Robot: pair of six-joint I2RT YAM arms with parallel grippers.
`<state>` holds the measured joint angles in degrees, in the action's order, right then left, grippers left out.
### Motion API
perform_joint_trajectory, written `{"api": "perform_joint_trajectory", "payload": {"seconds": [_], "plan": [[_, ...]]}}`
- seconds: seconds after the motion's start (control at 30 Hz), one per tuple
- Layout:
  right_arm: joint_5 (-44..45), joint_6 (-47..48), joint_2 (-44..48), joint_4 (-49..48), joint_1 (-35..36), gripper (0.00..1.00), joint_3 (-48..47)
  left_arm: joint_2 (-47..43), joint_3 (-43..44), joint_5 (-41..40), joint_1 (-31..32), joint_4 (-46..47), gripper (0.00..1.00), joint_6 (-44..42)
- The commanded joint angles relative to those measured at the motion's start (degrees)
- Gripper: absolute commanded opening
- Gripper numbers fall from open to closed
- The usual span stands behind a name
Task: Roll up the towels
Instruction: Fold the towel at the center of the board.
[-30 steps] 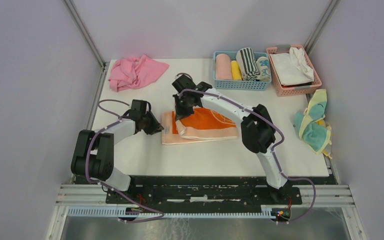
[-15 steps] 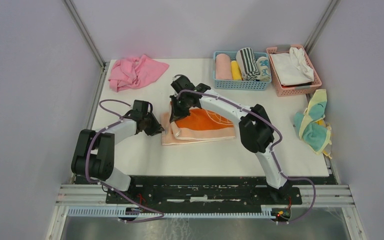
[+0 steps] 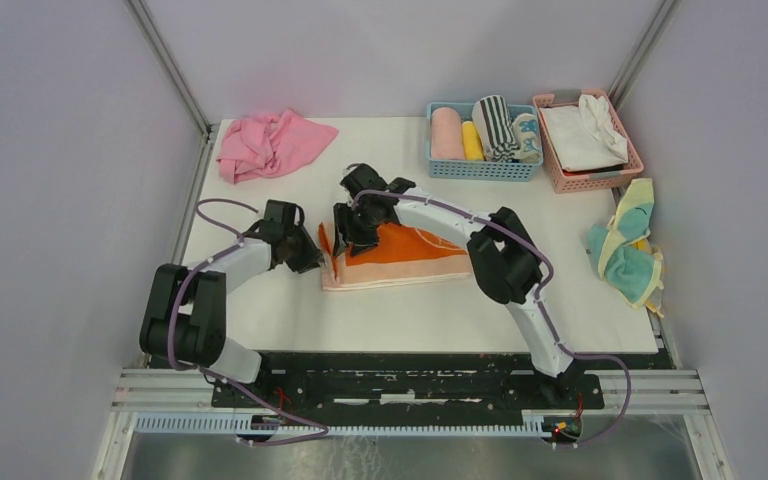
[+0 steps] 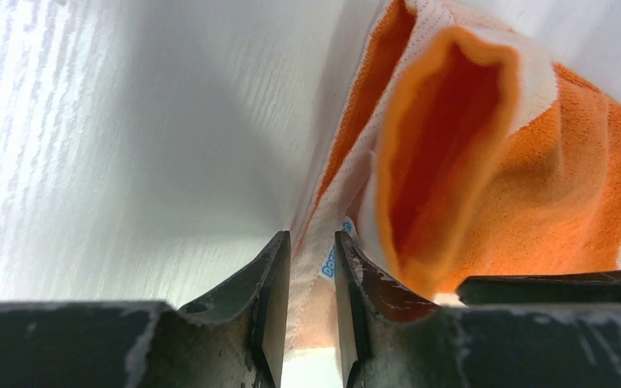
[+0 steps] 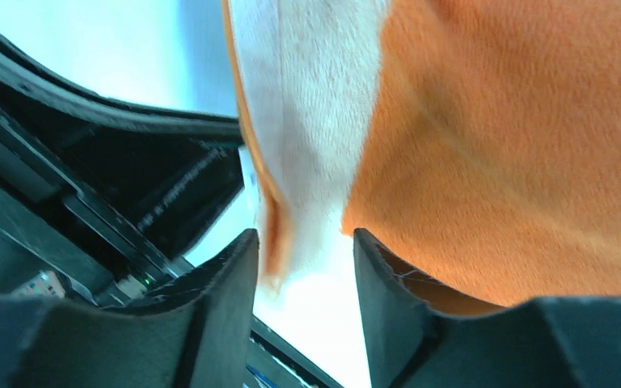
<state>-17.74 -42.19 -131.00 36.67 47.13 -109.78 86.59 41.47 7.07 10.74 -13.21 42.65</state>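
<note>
top external: one orange towel [image 3: 415, 250], one pink cloth [image 3: 265, 143].

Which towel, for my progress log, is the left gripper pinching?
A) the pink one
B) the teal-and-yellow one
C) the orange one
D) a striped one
C: the left wrist view shows the left gripper closed on the pale hem of the orange towel; the pink towel lies untouched at the table's far left.

Seemingly lilac walls [image 3: 50, 150], white table [image 3: 410, 320]
</note>
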Motion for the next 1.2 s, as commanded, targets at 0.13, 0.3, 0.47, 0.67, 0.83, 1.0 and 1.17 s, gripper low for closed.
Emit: {"api": "perform_joint_trajectory", "payload": {"seconds": [0.13,0.3,0.47,0.67,0.83,1.0,1.17], "plan": [[2.6,8.9,21.4,-2.7,-4.8,0.65,15.5,-11.5,0.1,-7.4,0.3,-7.7,0.45,-3.0],[-2.9,10.3,31.9,-10.8,-16.3,0.67,33.2,-19.4,1.6,-7.7,1.4,-11.5,0.51,-3.1],[-7.6,9.8,35.6,-17.6,-24.2,0.68,43.0,-20.9,5.2,-6.0,8.7,-10.8,0.51,0.5],[-12.8,6.7,35.6,-26.3,-30.8,0.67,51.4,-14.4,5.3,-2.9,13.9,-3.4,0.46,2.8],[-15.9,4.1,33.0,-33.0,-33.7,0.67,57.8,-8.7,-1.6,-0.6,11.1,3.1,0.35,4.5],[-16.4,2.6,32.2,-37.3,-36.2,0.66,62.9,-8.3,-11.9,1.7,2.4,6.6,0.28,5.0],[-18.9,2.3,33.8,-38.2,-38.3,0.67,62.7,-10.4,-16.3,4.8,-5.0,6.8,0.28,4.4]]}}
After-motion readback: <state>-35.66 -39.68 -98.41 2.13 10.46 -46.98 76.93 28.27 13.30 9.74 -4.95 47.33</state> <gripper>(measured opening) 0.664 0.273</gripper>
